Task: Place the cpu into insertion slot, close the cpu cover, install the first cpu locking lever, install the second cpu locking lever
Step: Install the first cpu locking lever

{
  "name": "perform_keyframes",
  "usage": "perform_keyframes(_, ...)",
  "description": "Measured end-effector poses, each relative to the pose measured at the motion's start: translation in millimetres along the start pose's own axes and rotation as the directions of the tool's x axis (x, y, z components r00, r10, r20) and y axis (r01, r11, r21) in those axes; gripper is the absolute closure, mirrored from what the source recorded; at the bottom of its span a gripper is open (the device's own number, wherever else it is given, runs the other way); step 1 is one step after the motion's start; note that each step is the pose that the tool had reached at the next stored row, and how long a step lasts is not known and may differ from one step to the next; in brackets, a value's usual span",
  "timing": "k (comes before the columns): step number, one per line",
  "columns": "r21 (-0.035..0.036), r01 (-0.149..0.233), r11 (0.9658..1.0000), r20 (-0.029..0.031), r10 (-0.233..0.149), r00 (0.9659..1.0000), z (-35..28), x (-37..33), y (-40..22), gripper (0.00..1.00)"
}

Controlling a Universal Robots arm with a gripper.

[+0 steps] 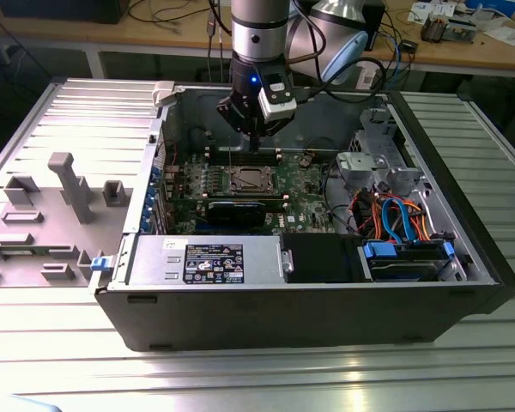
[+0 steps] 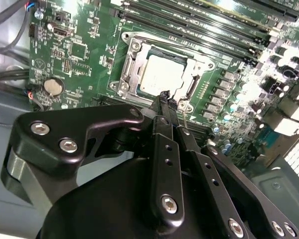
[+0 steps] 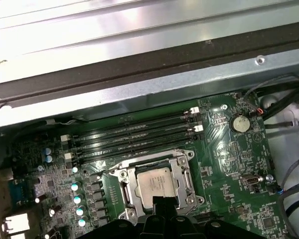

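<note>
Hovering over one seated cpu (image 2: 162,74), one pincer (image 2: 168,98) has its tips pressed together.

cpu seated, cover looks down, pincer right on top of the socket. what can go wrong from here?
1. The pincer tip hangs at the edge of the cpu cover, just off the cpu; a slip may scrape the chip's top.
2. I cannot tell whether the cover is locked; pressing on one edge might tilt it.
3. Capacitors crowd the socket; a sideways sweep could clip them.
</note>
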State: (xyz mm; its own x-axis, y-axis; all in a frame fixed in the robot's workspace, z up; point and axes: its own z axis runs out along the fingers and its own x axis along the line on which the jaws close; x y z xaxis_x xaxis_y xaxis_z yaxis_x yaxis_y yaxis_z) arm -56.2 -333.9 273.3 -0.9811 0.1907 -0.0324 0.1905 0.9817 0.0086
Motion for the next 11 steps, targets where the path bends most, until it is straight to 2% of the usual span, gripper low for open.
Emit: perform_keyframes(11, -0.0002, 0.005, 1.0000, 0.0000, -0.005, 1.0000, 0.0, 0.0, 0.0, 0.89)
